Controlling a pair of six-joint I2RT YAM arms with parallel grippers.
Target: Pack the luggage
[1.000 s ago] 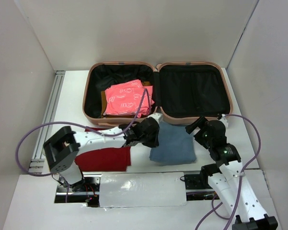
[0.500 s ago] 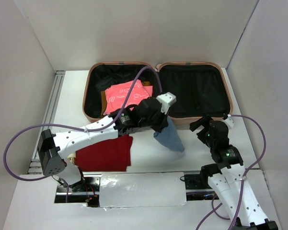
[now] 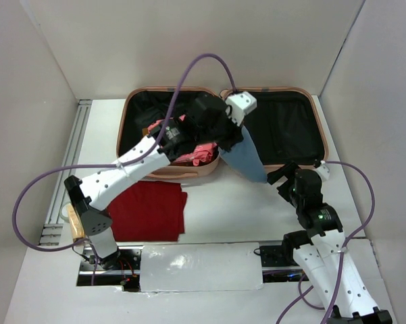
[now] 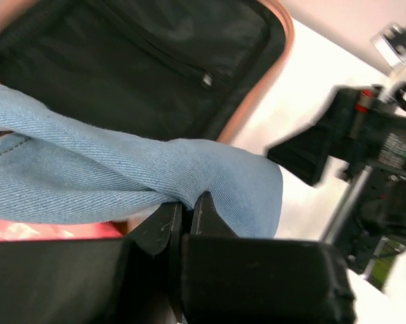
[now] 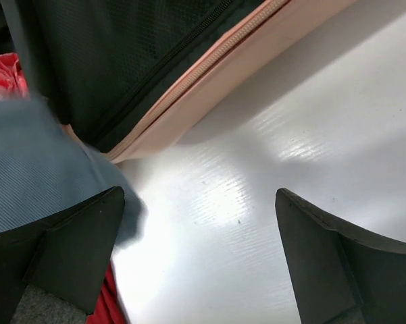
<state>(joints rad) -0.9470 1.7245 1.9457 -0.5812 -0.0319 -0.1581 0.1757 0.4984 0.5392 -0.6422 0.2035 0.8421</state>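
**Table** [image 3: 230,209]: white, and carries everything listed below.

**Luggage** [image 3: 290,128]: lies fully open and flat at the far side of the table, with both halves lining-up. The right half shows only bare black lining. The left half is partly hidden under the left arm [image 3: 128,165].

**Red garment** [image 3: 147,210]: folded flat on the table, just off the near rim of the luggage's left half. It is outside the shell and nothing grips it.

**Blue denim garment** [image 3: 248,158]: hangs in the air over the luggage's hinge line. Its lower end droops across the near rim of the right half, so it is not yet lying inside.

**Pink packet** [image 3: 199,154]: lies inside the luggage's left half, near its near rim.

**Left jaws**: pressed fully together, pinching a fold of the denim, as the left wrist view shows.

**Right jaws**: spread wide with nothing between them, low over the table just off the near rim of the luggage's right half.

**Assessment**: packing looks about midway. At least two items are stowed and one is in carriage. The red garment is unpacked and the shell unclosed.
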